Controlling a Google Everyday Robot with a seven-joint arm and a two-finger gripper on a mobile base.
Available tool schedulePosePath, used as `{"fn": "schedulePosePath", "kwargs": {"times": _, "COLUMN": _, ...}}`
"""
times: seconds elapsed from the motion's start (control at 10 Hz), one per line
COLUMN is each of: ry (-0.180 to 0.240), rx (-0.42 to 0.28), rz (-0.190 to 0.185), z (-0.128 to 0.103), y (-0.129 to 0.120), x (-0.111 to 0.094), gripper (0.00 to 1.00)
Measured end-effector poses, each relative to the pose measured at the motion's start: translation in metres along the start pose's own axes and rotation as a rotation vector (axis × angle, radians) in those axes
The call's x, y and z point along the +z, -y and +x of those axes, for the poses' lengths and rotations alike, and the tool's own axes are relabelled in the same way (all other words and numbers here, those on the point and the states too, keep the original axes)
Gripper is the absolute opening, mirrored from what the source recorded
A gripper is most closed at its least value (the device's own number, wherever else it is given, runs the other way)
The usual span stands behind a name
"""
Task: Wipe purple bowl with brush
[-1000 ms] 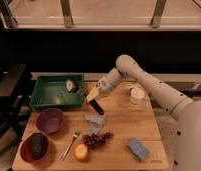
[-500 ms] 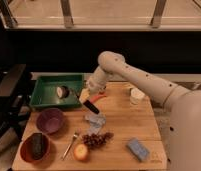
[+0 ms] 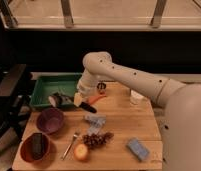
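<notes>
The end effector [image 3: 77, 99] is seen closed on the brush [image 3: 87, 106] by its black handle, with the pale head held over the near edge of the green tray [image 3: 46, 82]. The purple bowl [image 3: 50, 120] is set on the table [image 3: 121, 125], just in front of the tray.

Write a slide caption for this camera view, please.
Robot's gripper, shut on the brush, holds its pale head at the green tray's front edge, just behind the purple bowl.
</notes>
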Motion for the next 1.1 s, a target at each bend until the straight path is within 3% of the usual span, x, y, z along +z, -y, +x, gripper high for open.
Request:
{"fn": "schedulePosePath", "kwargs": {"times": 0.2, "ry": -0.011, "rx": -0.007, "rz": -0.001, "z": -0.001, "y": -0.006, "x": 0.015, "gripper": 0.0}}
{"fn": "schedulePosePath", "kwargs": {"times": 0.4, "ry": -0.044, "rx": 0.0, "rz": 0.011, "z": -0.002, "y": -0.015, "x": 0.046, "gripper": 0.0}}
{"fn": "schedulePosePath", "kwargs": {"times": 0.9, "ry": -0.046, "rx": 0.005, "rz": 0.012, "z": -0.001, "y": -0.014, "x": 0.049, "gripper": 0.0}}
{"fn": "schedulePosePath", "kwargs": {"times": 1.1, "ry": -0.051, "rx": -0.005, "rz": 0.02, "z": -0.002, "y": -0.012, "x": 0.06, "gripper": 0.0}}
